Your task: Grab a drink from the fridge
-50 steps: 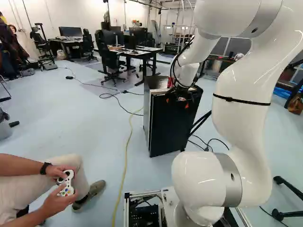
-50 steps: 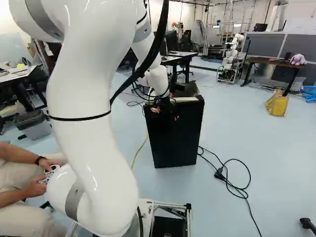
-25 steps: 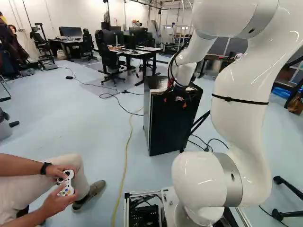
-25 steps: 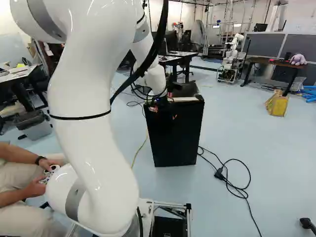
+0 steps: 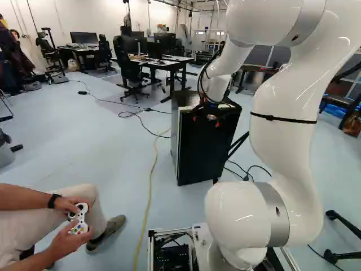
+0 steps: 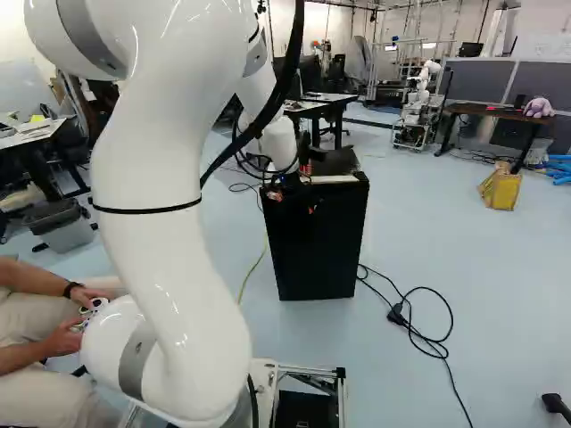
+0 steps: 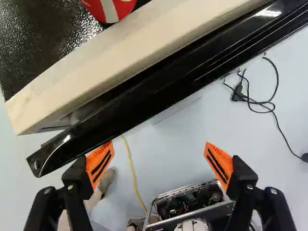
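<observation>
The gripper (image 5: 206, 122) hangs at the upper front of the black fridge (image 5: 204, 152), high above the floor. In the wrist view the gripper (image 7: 159, 155) is open, with nothing between its orange pads. One fingertip appears close beside the door's black top edge (image 7: 144, 96); whether they touch I cannot tell. A dark gap runs between that edge and the pale front strip (image 7: 86, 79) of the fridge top. On the top stands a red and white can (image 7: 111, 8), partly in view. The fridge's inside and any drinks in it are hidden.
A seated person (image 5: 34, 226) with a controller is left of the base. A yellow cable (image 5: 151, 186) runs along the floor towards the fridge. Black cables (image 6: 419, 312) lie to its right. Behind it are desks (image 5: 163, 63) and chairs. Another robot (image 6: 417, 107) stands far back.
My arm has swung slightly, carrying the gripper a little to the left across the fridge front in both base views. The fridge and the base have stayed put.
</observation>
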Controlling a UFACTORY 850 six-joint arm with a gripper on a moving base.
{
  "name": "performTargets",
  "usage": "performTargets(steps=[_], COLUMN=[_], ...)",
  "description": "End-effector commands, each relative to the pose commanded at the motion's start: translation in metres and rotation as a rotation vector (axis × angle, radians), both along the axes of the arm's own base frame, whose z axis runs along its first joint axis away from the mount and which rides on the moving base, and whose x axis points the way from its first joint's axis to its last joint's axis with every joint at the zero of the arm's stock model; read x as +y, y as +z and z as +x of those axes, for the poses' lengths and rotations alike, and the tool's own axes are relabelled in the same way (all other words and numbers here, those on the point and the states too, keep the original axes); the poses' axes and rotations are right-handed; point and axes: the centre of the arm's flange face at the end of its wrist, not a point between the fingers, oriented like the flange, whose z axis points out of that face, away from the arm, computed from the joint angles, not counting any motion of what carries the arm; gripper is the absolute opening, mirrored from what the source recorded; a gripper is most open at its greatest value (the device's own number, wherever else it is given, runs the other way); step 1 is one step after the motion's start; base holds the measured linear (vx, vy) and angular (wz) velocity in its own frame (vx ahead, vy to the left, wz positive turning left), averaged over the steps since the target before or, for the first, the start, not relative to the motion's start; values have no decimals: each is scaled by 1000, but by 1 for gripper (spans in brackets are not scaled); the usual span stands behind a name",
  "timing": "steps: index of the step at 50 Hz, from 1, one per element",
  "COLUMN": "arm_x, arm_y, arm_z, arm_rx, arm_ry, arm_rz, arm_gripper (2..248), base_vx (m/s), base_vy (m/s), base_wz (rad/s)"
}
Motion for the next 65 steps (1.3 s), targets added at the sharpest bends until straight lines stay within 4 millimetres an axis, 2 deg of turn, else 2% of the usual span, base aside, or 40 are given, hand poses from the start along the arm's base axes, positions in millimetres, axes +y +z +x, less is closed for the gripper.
performTargets(steps=[42,65], arm_x=[16,19], arm_y=[0,-1], arm_z=[18,21], arm_rx=[-10,-12], arm_ry=[34,40], arm_rz=[-1,-2], arm_gripper=[247,247], base_vx=[0,0], base_vy=[0,0], base_wz=[0,0])
